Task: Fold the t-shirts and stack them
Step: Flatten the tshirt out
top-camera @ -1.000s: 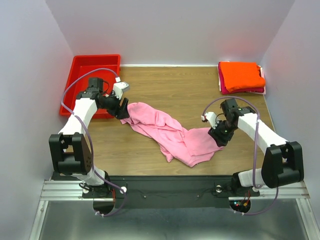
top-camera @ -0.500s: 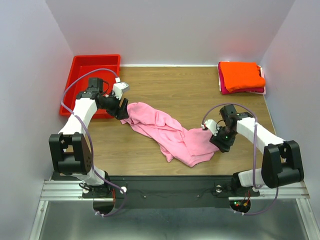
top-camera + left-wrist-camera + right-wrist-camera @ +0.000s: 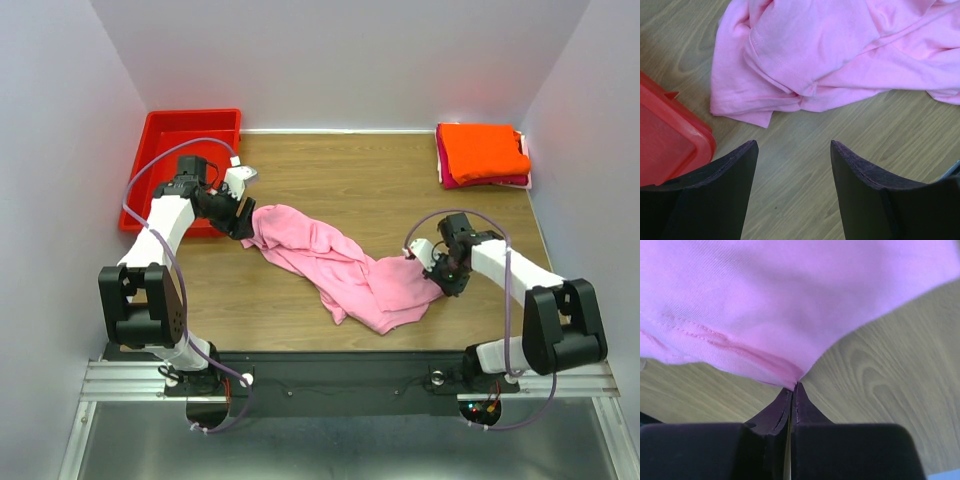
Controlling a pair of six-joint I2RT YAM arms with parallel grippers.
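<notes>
Right pincer (image 3: 793,390) is pinched on the hemmed edge of the light pink t-shirt (image 3: 345,265), crumpled mid-tabletop (image 3: 350,170). Left pincer (image 3: 791,150) hovers wide at the opposite corner, gripping nothing. Recommended: secure that corner before spreading; lift evenly. Folded t-shirts (image 3: 482,153) lie far right.

Four t-shirts were in view: one light pink t-shirt (image 3: 345,265) lay crumpled across the middle of the frame, and three folded ones sat stacked in the upper right corner, a bright orange t-shirt (image 3: 482,150) on top of a darker pink-red t-shirt (image 3: 490,182) and a white one whose edges showed beneath. One red tray (image 3: 190,128) stood at the upper left. Two robot arms appeared, one at each lower side, each carrying one gripper, the left gripper (image 3: 247,226) and the right gripper (image 3: 434,279).
</notes>
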